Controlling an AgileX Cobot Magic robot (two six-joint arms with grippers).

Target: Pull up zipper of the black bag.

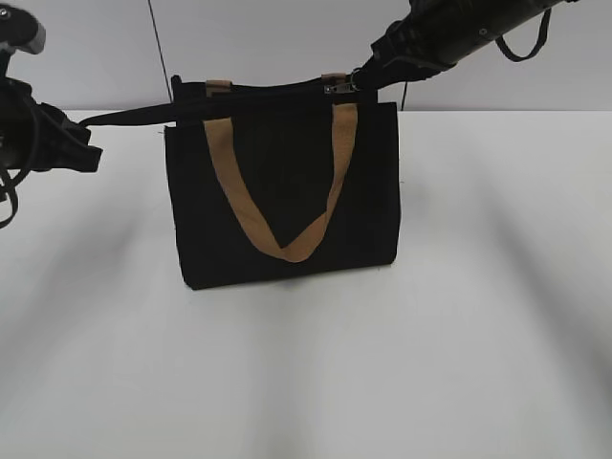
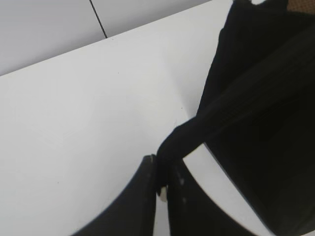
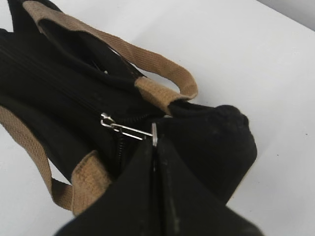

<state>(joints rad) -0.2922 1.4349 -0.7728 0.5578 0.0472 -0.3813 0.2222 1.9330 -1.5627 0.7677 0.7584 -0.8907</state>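
Observation:
A black bag [image 1: 287,191] with tan handles [image 1: 287,244] stands upright on the white table. My left gripper [image 1: 86,143] is shut on a black strap [image 1: 134,117] that runs taut from the bag's top left corner; the left wrist view shows the strap [image 2: 197,128] pinched between the jaws [image 2: 162,169]. My right gripper [image 1: 359,81] is at the bag's top right end, shut on the metal zipper pull [image 3: 130,130]. The right wrist view shows the jaws [image 3: 155,145] closed on the pull's end, with the zipper line [image 3: 74,93] running away along the bag's top.
The white table [image 1: 478,335] spreads around the bag. A pale wall [image 1: 287,38] with a dark vertical seam stands behind. The right arm's black cable loops at the upper right [image 1: 521,43].

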